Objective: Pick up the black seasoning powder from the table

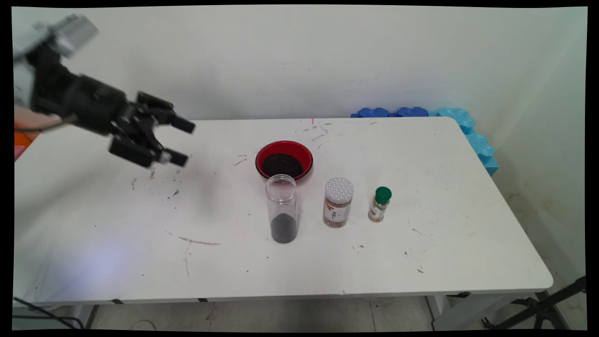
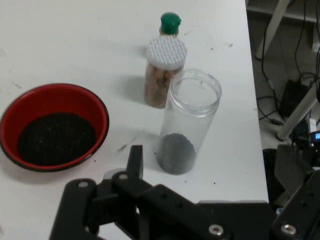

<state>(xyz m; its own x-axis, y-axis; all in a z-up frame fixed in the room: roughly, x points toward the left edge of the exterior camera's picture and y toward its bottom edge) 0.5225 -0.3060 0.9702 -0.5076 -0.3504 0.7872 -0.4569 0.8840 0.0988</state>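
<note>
My black gripper (image 1: 181, 142) hangs open and empty above the table's left part, its fingers pointing right toward a red bowl (image 1: 284, 144) of dark granules. Nearest to the gripper is this bowl, still well apart from it. In front of the bowl stands a clear lidless jar (image 1: 282, 208) with dark granules in its bottom. To its right stand a white-lidded jar (image 1: 338, 202) of brownish contents and a small green-capped bottle (image 1: 380, 204). The hand view looks past one finger (image 2: 134, 161) at the bowl (image 2: 30, 95), the clear jar (image 2: 187, 125), the white-lidded jar (image 2: 164, 65) and the green-capped bottle (image 2: 170, 21).
The white table (image 1: 421, 262) bears scuffs and dark specks. Blue foam pieces (image 1: 468, 126) line its back right corner against the wall. An orange object (image 1: 23, 138) shows at the left edge, and a black stand leg (image 1: 538, 311) sits on the floor at the lower right.
</note>
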